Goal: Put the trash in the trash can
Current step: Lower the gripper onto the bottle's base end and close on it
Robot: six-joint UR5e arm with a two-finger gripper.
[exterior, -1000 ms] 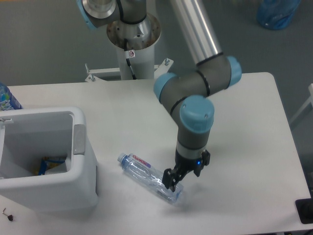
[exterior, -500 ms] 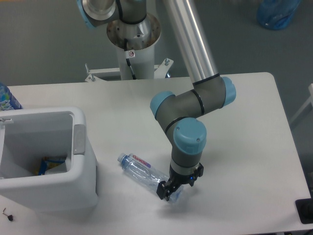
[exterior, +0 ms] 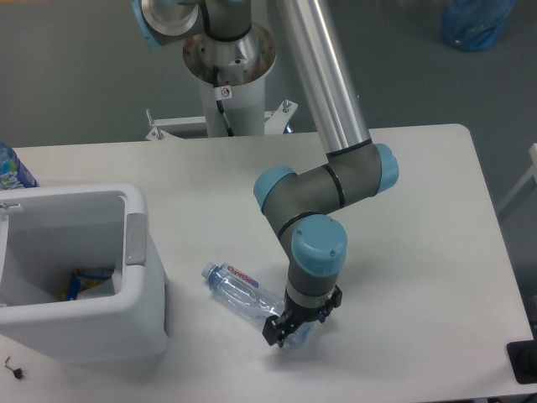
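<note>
The trash in view is a clear plastic water bottle [exterior: 252, 298] with a blue cap and a red-purple label. It lies on its side on the white table, cap toward the trash can. My gripper [exterior: 281, 333] points down at the bottle's base end, low over the table, with its dark fingers [exterior: 271, 331] on either side of that end. The jaws look open around it and the bottle rests on the table. The trash can [exterior: 138, 277] is a large white bin with a grey tab on its right rim, standing at the left.
A yellow-blue packet [exterior: 84, 281] and a pale scrap lie inside the bin. Another bottle with a blue-and-white label [exterior: 12, 170] pokes in at the left edge. The robot's base column [exterior: 228, 67] stands behind the table. A dark object [exterior: 523, 361] sits at the table's right front corner.
The arm has swung left and lowered, bringing the gripper down onto the base end of the bottle. The bottle has stayed where it lay.
</note>
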